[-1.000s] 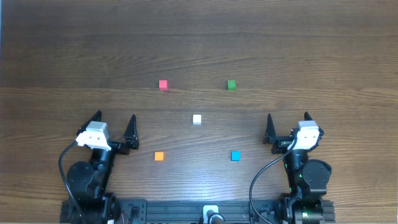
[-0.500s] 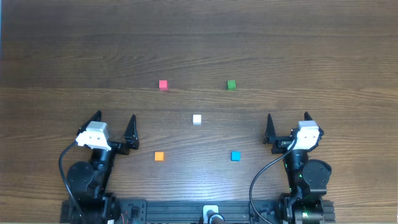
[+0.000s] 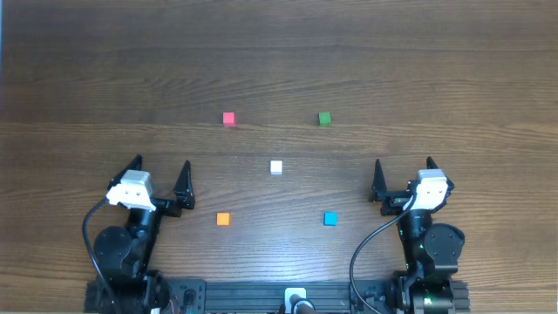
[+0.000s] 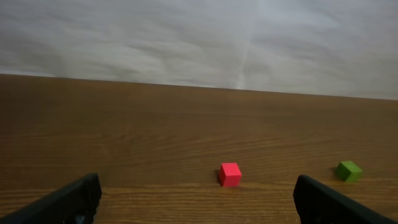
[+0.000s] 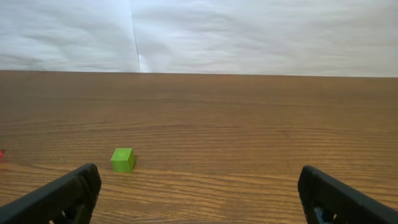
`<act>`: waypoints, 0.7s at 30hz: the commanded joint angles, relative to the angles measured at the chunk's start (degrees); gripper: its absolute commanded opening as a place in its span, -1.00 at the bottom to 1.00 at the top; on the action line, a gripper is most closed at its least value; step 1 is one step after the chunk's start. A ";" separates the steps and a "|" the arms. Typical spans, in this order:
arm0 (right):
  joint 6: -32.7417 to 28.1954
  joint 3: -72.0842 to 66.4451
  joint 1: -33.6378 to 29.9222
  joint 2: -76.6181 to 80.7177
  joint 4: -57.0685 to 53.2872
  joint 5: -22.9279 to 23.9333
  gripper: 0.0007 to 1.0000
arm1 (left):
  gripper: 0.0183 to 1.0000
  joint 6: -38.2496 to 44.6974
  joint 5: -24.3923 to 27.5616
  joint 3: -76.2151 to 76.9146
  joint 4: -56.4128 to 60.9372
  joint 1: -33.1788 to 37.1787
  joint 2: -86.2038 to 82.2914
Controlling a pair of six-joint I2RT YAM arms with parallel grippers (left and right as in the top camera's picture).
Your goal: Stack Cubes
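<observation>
Five small cubes lie apart on the wooden table: a pink-red cube (image 3: 228,119) (image 4: 230,174), a green cube (image 3: 324,119) (image 4: 349,171) (image 5: 123,159), a white cube (image 3: 276,167) in the middle, an orange cube (image 3: 223,219) and a blue cube (image 3: 330,219) nearer the arm bases. My left gripper (image 3: 159,173) stands open at the lower left, left of the orange cube, holding nothing. At the lower right my right gripper (image 3: 403,171) is open too, right of the blue cube, with nothing between its fingers.
The wooden table (image 3: 279,52) stretches bare beyond the cubes. A pale wall (image 5: 249,31) rises behind the table's far edge. Black cables loop beside both arm bases (image 3: 296,296) along the near edge.
</observation>
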 commanded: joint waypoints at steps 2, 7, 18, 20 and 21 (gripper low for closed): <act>-0.04 -0.57 0.26 -0.63 0.20 -0.42 0.99 | 1.00 0.83 0.52 -0.28 0.04 -0.22 -0.31; -0.04 -0.57 0.26 -0.63 0.20 -0.44 0.98 | 1.00 0.83 0.37 -0.28 0.09 -0.20 -0.31; -0.04 -0.57 0.26 -0.63 0.20 -0.42 0.99 | 1.00 -2.49 -0.04 -0.24 3.76 -0.22 2.43; -0.04 -0.57 0.26 -0.63 0.20 -0.44 0.98 | 1.00 -3.72 1.38 0.72 6.86 -0.57 6.71; -0.04 -0.57 0.26 -0.63 0.20 -0.42 0.99 | 1.00 -3.72 2.23 1.68 7.85 -0.85 9.16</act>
